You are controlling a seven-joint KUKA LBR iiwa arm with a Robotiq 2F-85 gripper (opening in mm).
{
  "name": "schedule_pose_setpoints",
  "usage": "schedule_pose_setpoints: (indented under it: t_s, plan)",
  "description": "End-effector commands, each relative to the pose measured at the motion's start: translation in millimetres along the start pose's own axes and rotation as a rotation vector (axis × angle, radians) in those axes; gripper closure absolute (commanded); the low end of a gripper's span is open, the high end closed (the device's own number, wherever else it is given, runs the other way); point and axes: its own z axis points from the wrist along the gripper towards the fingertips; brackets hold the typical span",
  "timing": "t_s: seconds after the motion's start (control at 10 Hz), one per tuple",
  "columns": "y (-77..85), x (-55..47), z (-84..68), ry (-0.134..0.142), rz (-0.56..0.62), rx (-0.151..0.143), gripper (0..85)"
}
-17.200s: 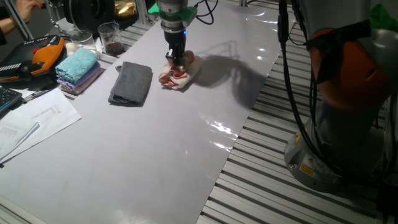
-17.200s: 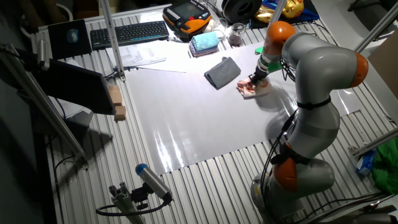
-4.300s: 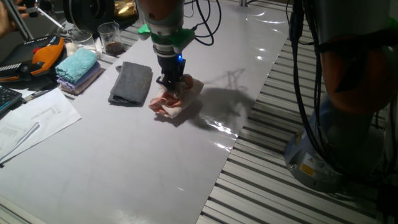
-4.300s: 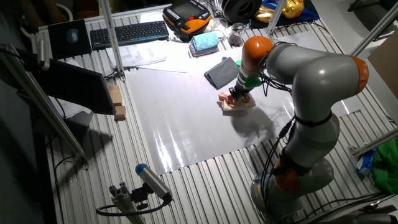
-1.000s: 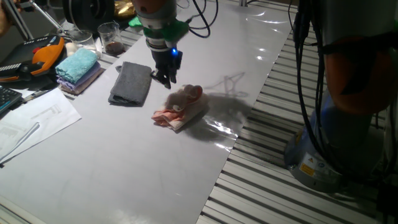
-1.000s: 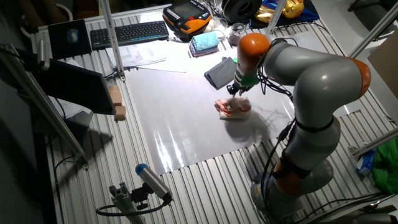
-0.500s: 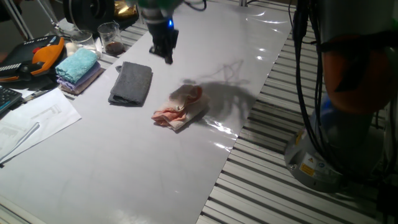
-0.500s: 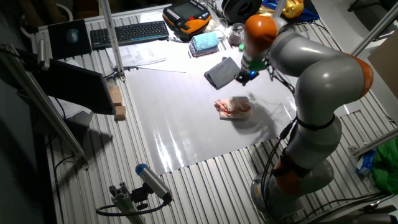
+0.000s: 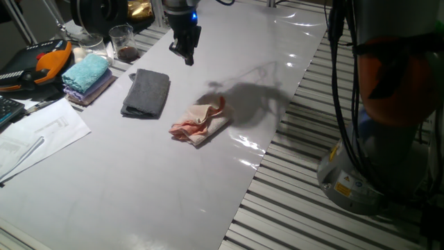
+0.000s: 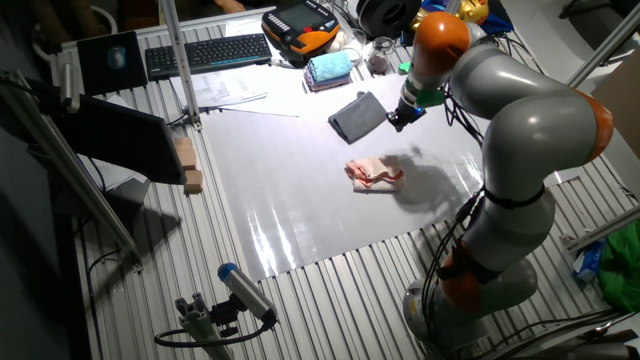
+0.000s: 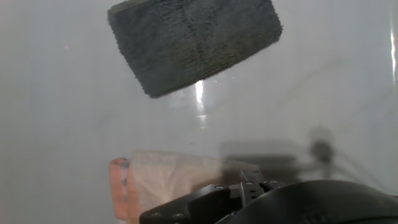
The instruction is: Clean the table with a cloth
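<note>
1. The long, glossy, light grey-white rectangular table is lying bare across most of its surface, throwing back bright reflections; it looks slick, so a light rag is likely to slide over it easily.
2. The folded dark grey cloth is lying flat at about 10 o'clock from the task's rag, well apart from it; in the hand view it is showing as a thick, stiff-looking slab.
3. The small, soft, pale pink and peach terry cloth is sitting crumpled near the table's middle, loose and touched by nothing. It looks light, limp and floppy, so it should bunch rather than lift as one piece. The raised peach fold at the heap's top seems the surest place to pinch, pressing down through the layers.
4. The two-finger gripper is hanging clear above the table at about 11 o'clock from the pink cloth, carrying nothing; how wide its jaws are standing I cannot tell, since the fingers are reading only as a dark shape.
</note>
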Motion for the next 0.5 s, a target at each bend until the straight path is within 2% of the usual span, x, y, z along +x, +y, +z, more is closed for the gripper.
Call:
schedule_pose_setpoints:
  t_s: [0.0, 0.3, 0.4]
  plan:
    - [2.6, 0.8, -0.1, -0.003, -0.002, -0.008, 85.0]
    - [7.6, 1.5, -1.8, -0.001, -0.023, 0.025, 85.0]
    - [10.1, 2.3, -1.7, 0.005, -0.032, 0.025, 85.0]
